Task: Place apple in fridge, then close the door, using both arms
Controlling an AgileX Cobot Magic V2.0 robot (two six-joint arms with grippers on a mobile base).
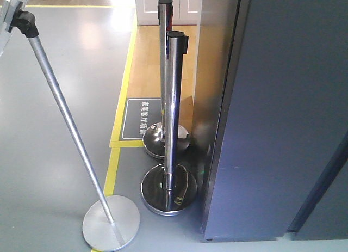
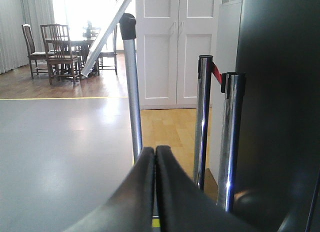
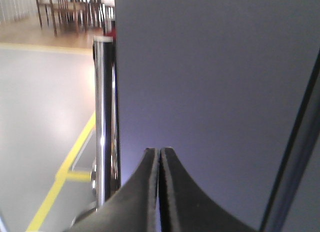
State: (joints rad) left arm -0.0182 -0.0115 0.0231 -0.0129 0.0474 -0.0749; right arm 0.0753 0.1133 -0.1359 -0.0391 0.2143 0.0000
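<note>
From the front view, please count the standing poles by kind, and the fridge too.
Shiny chrome barrier posts with round bases: 2, the near post and the far post
Slanted matte silver pole with a flat disc base: 1
Dark grey-blue fridge: 1
Total: 4

Beside the matt dark grey-blue fridge panel (image 1: 277,116), two mirror-glossy chrome stanchion posts (image 1: 174,121) stand; to their left, a brushed silver metal pole (image 1: 68,121), smooth grey floor (image 1: 49,170).
</note>
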